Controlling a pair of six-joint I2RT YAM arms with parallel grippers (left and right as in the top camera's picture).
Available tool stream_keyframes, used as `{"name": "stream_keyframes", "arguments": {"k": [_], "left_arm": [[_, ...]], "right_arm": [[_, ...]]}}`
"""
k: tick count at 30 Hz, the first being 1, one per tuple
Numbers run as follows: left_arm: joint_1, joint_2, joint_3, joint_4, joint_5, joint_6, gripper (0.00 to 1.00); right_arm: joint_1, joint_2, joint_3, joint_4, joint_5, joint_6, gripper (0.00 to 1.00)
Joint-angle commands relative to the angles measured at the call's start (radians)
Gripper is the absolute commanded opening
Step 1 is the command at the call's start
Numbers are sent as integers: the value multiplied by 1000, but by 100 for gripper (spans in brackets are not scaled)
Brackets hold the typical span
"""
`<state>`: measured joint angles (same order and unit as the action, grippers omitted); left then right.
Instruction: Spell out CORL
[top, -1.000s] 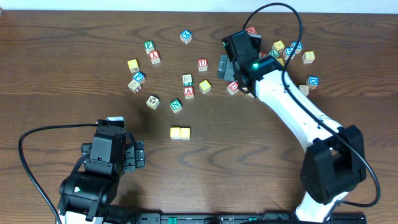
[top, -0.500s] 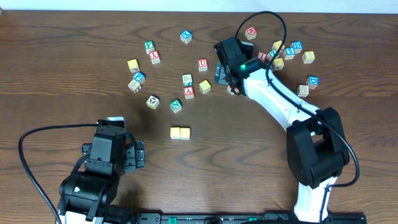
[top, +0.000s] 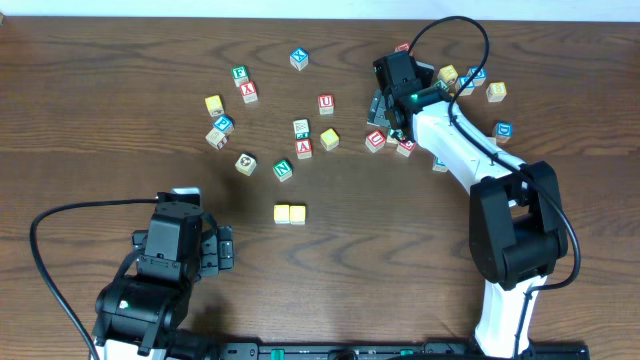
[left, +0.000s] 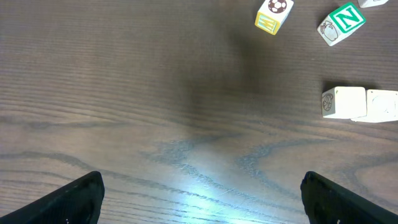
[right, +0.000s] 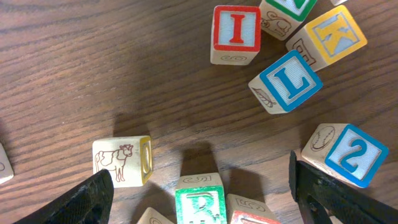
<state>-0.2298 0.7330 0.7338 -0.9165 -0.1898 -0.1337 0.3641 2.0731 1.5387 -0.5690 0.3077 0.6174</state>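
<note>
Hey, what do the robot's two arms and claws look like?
The right arm has white links, black joint housings, a green light and a black cable looping off it. The left arm is mostly black, trailing a long black lead. Claw fingers are dark.

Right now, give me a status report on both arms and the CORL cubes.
Left jaws open, empty. Right jaws open above green R cube, not gripping. Yellow pair side by side. Neighbor cubes crowd R.
</note>
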Motion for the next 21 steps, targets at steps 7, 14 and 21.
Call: {"name": "stream_keyframes", "arguments": {"k": [7,14,21], "left_arm": [[4,0,2,-3,-2,-9,99],[4,0,2,-3,-2,-10,99],[4,0,2,-3,-2,-10,99]], "right_arm": [[4,48,17,-17,-6,-5,80],[4,60,17,-40,-21,-5,79],[4,60,17,-50,-30,-5,70]]}}
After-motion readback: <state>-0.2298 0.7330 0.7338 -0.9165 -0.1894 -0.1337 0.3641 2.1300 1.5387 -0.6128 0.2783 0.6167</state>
